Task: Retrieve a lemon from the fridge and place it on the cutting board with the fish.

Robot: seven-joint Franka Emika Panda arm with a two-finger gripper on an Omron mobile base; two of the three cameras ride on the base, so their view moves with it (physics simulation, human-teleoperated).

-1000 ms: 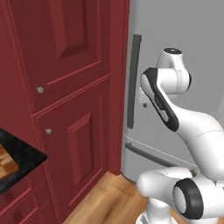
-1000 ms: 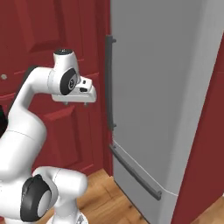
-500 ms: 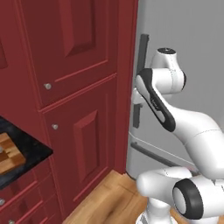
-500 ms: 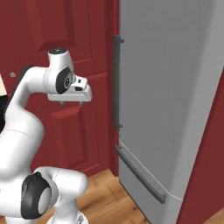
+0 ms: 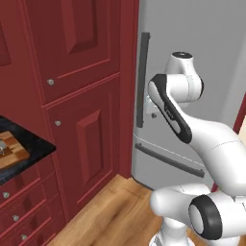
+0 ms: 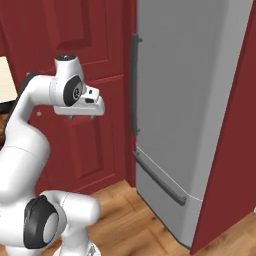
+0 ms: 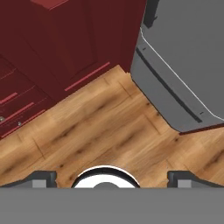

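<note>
The fridge [image 6: 185, 95] stands shut, light grey, with a long dark bar handle [image 6: 134, 85] on its door and another across its drawer [image 6: 159, 179]. It also appears in the left base view, fridge [image 5: 192, 29], and in the hand view, fridge [image 7: 183, 52]. The lemon is hidden. My gripper [image 6: 81, 118] hangs open and empty in front of the red cabinet, left of the fridge handle, pointing down at the wooden floor; its fingertips [image 7: 41, 177] stand wide apart. The cutting board [image 5: 13, 152] lies on the dark counter at the far left, with a small grey shape, perhaps the fish [image 5: 2, 146], at the picture's edge.
Tall dark red cabinets [image 5: 81, 96] fill the wall left of the fridge, with drawers [image 5: 19, 216] under the black counter [image 5: 33, 146]. A red side panel [image 6: 230, 150] flanks the fridge on the right. Wooden floor [image 7: 109, 127] lies open in front.
The whole picture has shifted a little as the base moves, bringing more of the counter and board into the left base view. The arm keeps its pose and the gripper stays open.
</note>
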